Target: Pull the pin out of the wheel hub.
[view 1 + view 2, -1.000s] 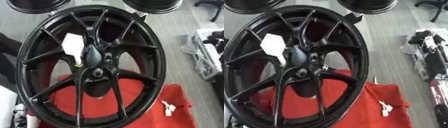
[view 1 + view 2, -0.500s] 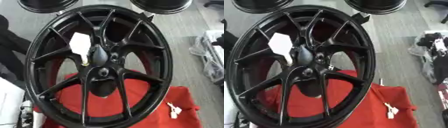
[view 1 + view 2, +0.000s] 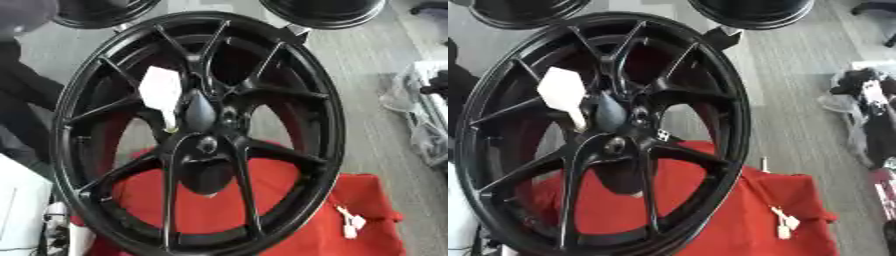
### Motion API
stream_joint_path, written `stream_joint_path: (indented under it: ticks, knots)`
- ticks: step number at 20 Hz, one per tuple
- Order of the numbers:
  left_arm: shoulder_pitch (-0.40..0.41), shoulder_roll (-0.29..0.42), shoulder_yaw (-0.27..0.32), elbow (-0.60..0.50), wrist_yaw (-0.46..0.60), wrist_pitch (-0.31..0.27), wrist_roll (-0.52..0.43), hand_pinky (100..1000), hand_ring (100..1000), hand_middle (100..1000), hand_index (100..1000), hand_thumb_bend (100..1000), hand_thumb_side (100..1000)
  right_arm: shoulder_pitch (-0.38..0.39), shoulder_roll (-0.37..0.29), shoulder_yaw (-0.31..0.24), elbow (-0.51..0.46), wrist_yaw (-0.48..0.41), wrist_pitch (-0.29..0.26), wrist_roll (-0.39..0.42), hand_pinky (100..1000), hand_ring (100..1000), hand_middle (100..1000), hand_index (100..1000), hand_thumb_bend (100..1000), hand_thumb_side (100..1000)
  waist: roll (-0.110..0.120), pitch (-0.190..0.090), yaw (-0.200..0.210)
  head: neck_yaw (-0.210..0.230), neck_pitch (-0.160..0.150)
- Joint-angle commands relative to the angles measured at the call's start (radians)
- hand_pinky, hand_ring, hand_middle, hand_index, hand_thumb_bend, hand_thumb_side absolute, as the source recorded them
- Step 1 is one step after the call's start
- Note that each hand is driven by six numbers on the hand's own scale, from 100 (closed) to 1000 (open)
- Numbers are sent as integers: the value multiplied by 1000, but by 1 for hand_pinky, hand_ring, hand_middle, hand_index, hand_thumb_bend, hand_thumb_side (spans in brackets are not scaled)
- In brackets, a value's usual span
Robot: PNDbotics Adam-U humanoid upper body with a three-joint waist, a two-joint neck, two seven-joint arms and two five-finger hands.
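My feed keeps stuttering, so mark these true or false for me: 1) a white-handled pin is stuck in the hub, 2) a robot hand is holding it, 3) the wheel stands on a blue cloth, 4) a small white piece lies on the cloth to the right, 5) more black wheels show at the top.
1) True: the white-handled pin sits at the hub of the black wheel.
2) False: no robot hand shows in either view.
3) False: the cloth is red.
4) True: a small white piece lies there.
5) True: two other black wheels show at the top edge.
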Motion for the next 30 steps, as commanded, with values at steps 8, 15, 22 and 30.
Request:
stream_joint_path:
  ticks: [8,15,22,30]
  knots:
    - [-68,-23,-113,-6,-143,19,-1,828,838,836,846,100,911,-4,-40,-5,-18,8,5,6,945,631,583,655,100,608,4,-30,-3,1,5]
    - [-61,-39,-181,96,-285,31,-1,842,851,845,854,100,888,-5,-44,-2,-16,10,8,8,945,631,584,655,100,608,8,-32,-5,5,9]
    - [-53,-58,-199,185,-361,14,-1,843,852,846,855,100,873,-5,-44,-1,-13,12,10,10,945,631,584,655,100,609,9,-31,-7,4,14]
    - [-57,-74,-212,211,-324,39,-1,849,861,844,872,144,712,-5,-46,1,-11,15,13,10,946,631,584,655,100,609,10,-32,-8,4,16]
